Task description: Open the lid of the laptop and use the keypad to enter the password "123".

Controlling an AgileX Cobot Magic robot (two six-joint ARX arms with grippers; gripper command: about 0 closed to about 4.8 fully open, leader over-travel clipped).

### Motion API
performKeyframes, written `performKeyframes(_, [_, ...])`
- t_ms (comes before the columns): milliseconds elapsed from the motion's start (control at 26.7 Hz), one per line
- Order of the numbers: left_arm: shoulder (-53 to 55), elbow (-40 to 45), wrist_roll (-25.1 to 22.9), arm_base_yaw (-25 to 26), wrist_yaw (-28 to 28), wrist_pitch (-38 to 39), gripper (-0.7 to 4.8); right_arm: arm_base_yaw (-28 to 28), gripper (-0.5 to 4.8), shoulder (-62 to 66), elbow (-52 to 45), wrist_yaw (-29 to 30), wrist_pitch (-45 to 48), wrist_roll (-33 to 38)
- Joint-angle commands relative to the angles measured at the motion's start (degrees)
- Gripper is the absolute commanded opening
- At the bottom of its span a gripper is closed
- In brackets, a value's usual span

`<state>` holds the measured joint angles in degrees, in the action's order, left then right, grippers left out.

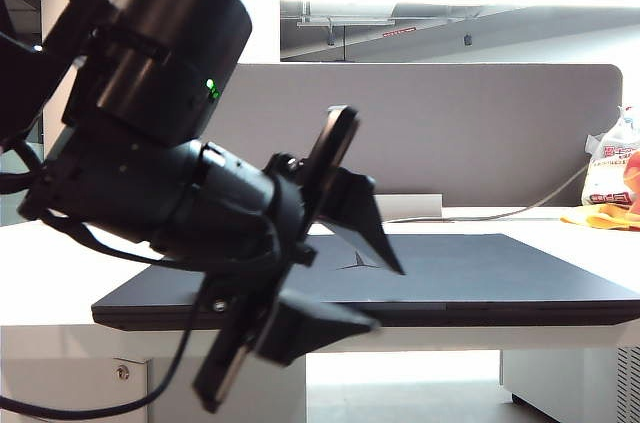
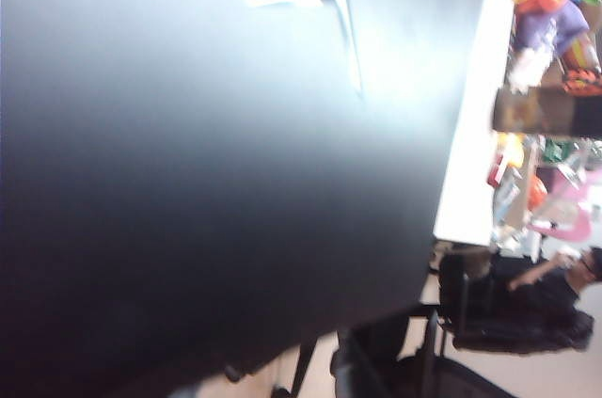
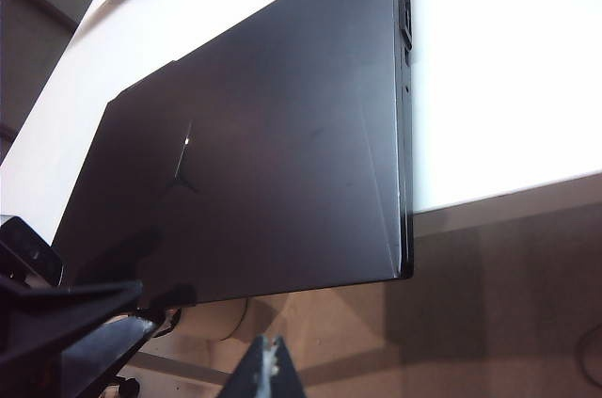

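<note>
Left gripper, large in the foreground at the left of the exterior view, hangs in front of the laptop's near edge with its fingers apart and nothing between them. Its wrist view shows mostly the dark, blurred lid close beneath, and no fingertips. At centre, the laptop lies closed and flat on the white desk, the lid down with its star emblem facing up; the keypad is hidden beneath it. A grey divider panel stands behind. At right, the right gripper rests off the desk's front edge, its fingers pressed together and empty, apart from the laptop's corner. Judged risk: the lid sits flush with the base, so a finger that meets the seam too high would slide over the smooth panel, and one that pushes inward could shove the whole laptop back across the desk instead of lifting the lid.
</note>
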<state>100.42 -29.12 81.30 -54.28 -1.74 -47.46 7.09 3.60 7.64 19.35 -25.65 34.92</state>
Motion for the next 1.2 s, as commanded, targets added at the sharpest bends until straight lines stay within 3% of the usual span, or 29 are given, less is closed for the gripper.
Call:
performKeyframes(37, [-0.7,-0.7,-0.3,-0.6,-2.3,-5.7,1.78,0.1,-0.05,0.1,0.2,0.3,0.4,0.0])
performKeyframes(225, [-0.7,-0.7,-1.3,-0.6,-3.1,-5.4,1.73,0.0,-0.05,0.1,0.3,1.1,0.4,0.0])
performKeyframes(337, [-0.7,-0.7,-5.5,-0.6,-3.4,-5.4,0.83,0.0,-0.05,0.1,0.3,1.2,0.4,0.0])
performKeyframes(637, [-0.8,-0.7,-10.2,-0.5,-3.1,-6.3,0.65,0.0,-0.05,0.1,0.3,1.2,0.4,0.0])
performKeyframes(825, [-0.8,-0.8,-14.9,-0.5,-0.4,-8.9,0.46,0.0,-0.05,0.1,0.2,1.2,0.4,0.0])
performKeyframes(900, [-1.3,-0.8,-17.2,-0.4,0.5,-9.0,0.14,0.0,-0.05,0.1,0.3,1.2,0.4,0.0])
performKeyframes(1087, [-3.5,-0.8,-20.3,0.4,1.0,-8.4,0.12,0.0,-0.05,0.1,0.3,1.2,0.4,0.0])
performKeyframes(1200, [-3.7,-0.8,-20.0,1.2,7.2,-7.0,0.12,0.0,-0.05,0.1,0.2,1.2,0.4,0.0])
